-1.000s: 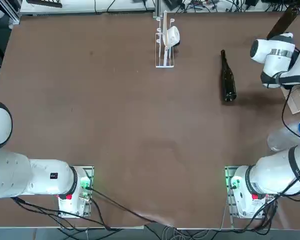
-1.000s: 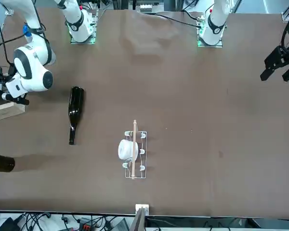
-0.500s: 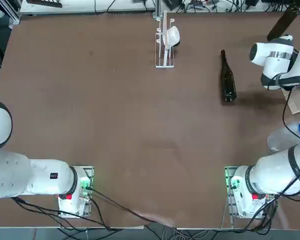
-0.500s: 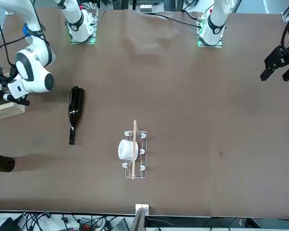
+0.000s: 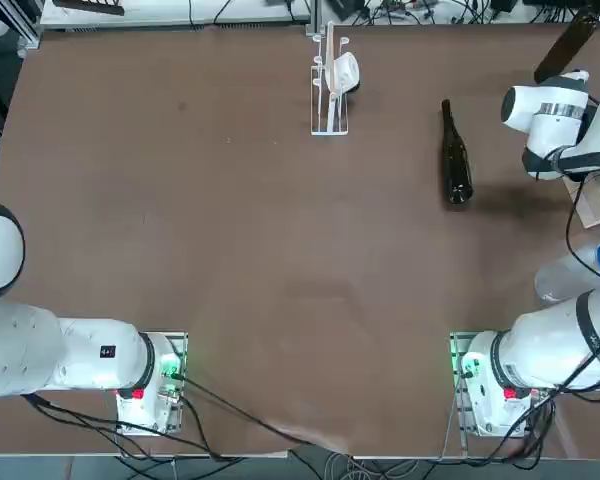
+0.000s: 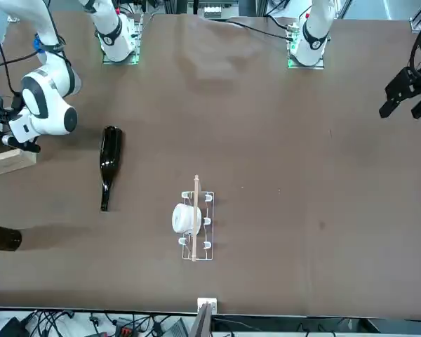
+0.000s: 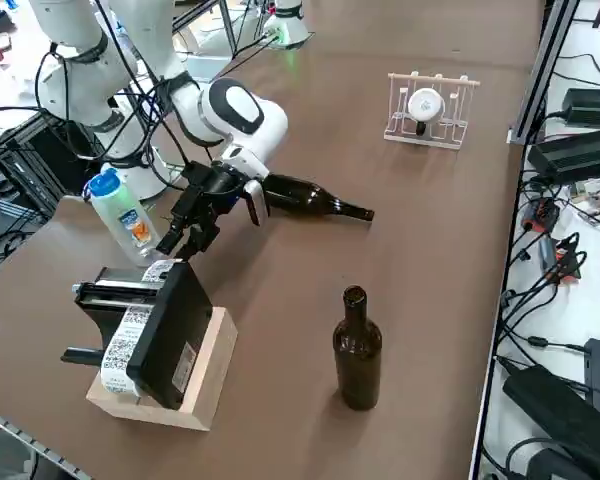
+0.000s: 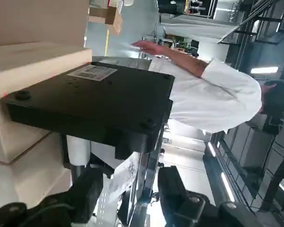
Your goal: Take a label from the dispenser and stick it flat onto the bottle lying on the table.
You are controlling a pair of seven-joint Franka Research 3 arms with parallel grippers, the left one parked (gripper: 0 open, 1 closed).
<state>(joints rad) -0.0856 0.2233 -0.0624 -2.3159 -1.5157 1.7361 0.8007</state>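
Note:
The dark glass bottle (image 5: 455, 160) (image 6: 109, 158) (image 7: 305, 195) lies on its side on the brown table. At the table's right edge a black box dispenser (image 7: 170, 330) (image 8: 94, 101) sits on a wooden block (image 7: 205, 385) (image 6: 10, 160). A white label strip with dark print (image 7: 130, 335) runs up its front. My right gripper (image 7: 187, 243) (image 8: 130, 189) hangs just above the dispenser's top, away from the bottle. It is open, and the free end of the label (image 8: 120, 182) stands between the fingers without either pad visibly pressing on it.
A white wire rack with a white roll (image 5: 330, 85) (image 7: 428, 105) stands at the far table edge. A second dark bottle (image 7: 357, 350) stands upright nearby. A clear plastic bottle with a blue cap (image 7: 125, 215) stands beside the gripper. A person in a white sleeve (image 8: 203, 90) is beyond the table.
The right arm's wrist has shifted only slightly by the table's right edge. The lying bottle and the wire rack have not moved.

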